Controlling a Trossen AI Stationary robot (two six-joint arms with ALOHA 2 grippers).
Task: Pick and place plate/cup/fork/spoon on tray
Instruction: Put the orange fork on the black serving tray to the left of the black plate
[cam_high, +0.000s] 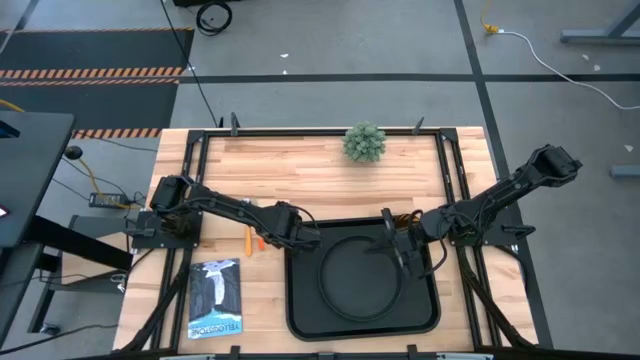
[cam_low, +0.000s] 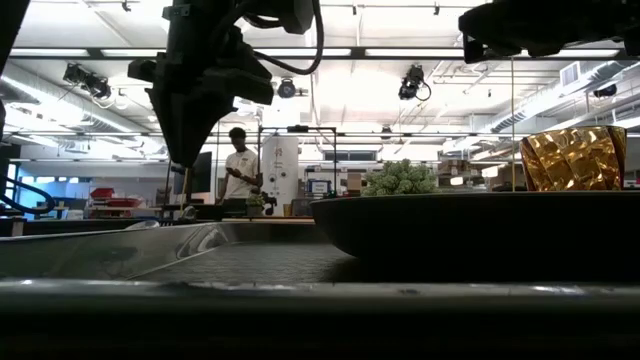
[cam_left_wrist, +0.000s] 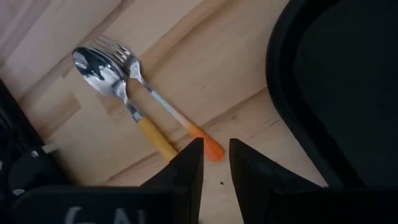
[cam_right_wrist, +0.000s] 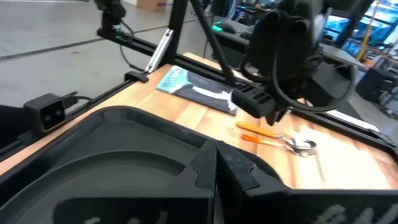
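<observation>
The black tray (cam_high: 300, 310) lies at the table's near middle, and the round black plate (cam_high: 360, 275) rests flat on it. The amber cup (cam_low: 575, 158) stands behind the plate in the low view; in the high view my right arm partly hides it. The fork (cam_left_wrist: 165, 106) and the spoon (cam_left_wrist: 127, 102) lie side by side on the wood left of the tray (cam_high: 255, 240). My left gripper (cam_left_wrist: 214, 152) hangs above the fork's red-orange handle end, with a narrow gap between its fingers, and is empty. My right gripper (cam_right_wrist: 216, 158) is shut and empty over the plate's right rim.
A small green potted plant (cam_high: 364, 142) stands at the table's far middle. A blue-and-white booklet (cam_high: 215, 298) lies near the front left. Black frame rails run along the table's edges. A person (cam_low: 240, 170) stands far off in the room.
</observation>
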